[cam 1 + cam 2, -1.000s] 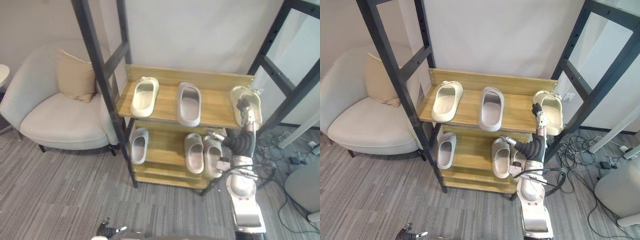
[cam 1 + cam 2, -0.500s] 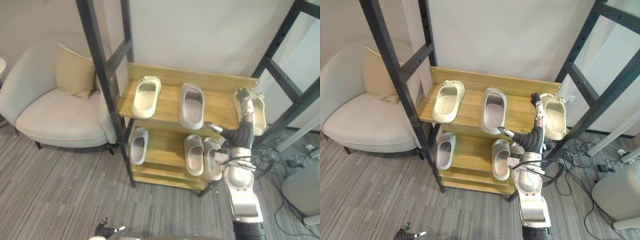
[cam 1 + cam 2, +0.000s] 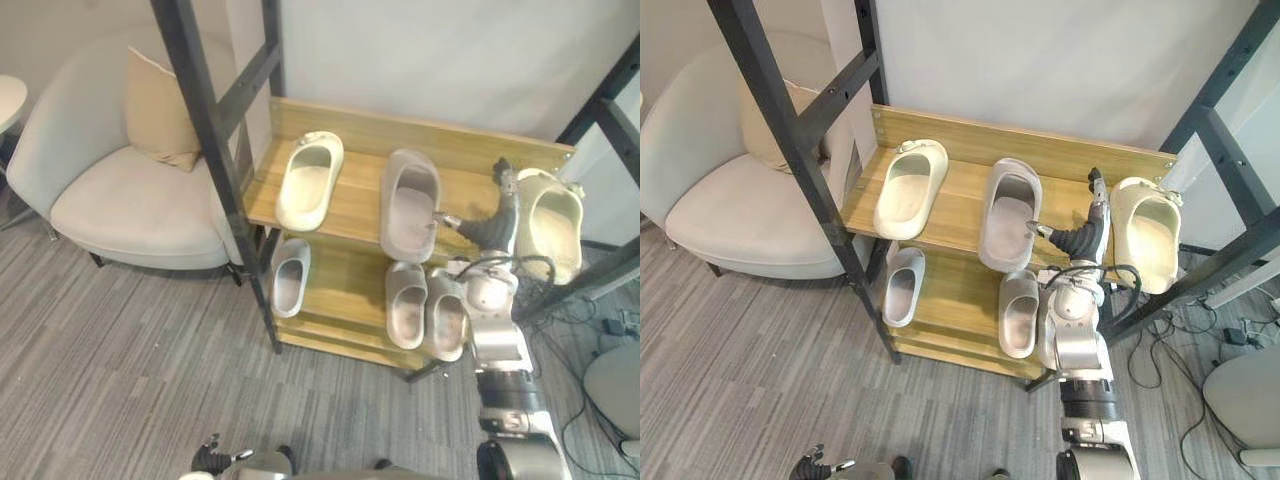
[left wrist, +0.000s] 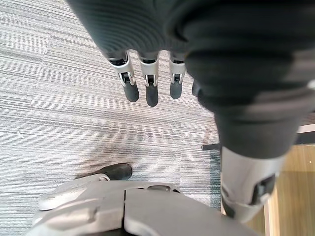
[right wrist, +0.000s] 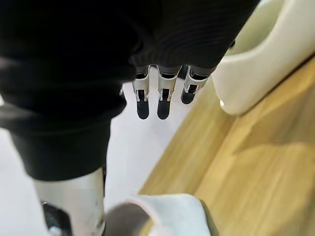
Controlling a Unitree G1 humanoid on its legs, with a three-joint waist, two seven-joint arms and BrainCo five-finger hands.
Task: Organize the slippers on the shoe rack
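- Slippers (image 3: 408, 205) lie on both levels of the shoe rack (image 3: 400, 125), three on each.
- Nearest, the left hand (image 4: 147, 83) hangs low over the grey carpet floor (image 4: 59, 73), its fingers straight and relaxed with nothing in them.
- On the lower shelf (image 3: 345, 285), a small grey slipper (image 3: 290, 277) lies alone at the left, and a grey pair (image 3: 407, 303) lies side by side at the right, touching or nearly so.
- The right hand (image 3: 503, 195) is raised to the top shelf (image 3: 355, 200), between the middle grey slipper (image 3: 1008, 210) and the right cream slipper (image 3: 549, 222). Its fingers (image 5: 163, 101) are straight and close together, carrying nothing.
- The thumb tip seems to be at the middle grey slipper's right side, though contact is hard to judge from these angles.
- The right cream slipper sits at the shelf's right end, with its near end past the front edge.
- The middle grey slipper also juts a little over the front edge, just beside the right arm.
- The left cream slipper (image 3: 310, 182) lies well apart from the hand, toward the shelf's left end, near a black frame post (image 3: 215, 150).
- Farther left stands a pale armchair (image 3: 120, 200) with a tan cushion (image 3: 160, 110), and a light wall (image 3: 450, 50) rises behind the rack.
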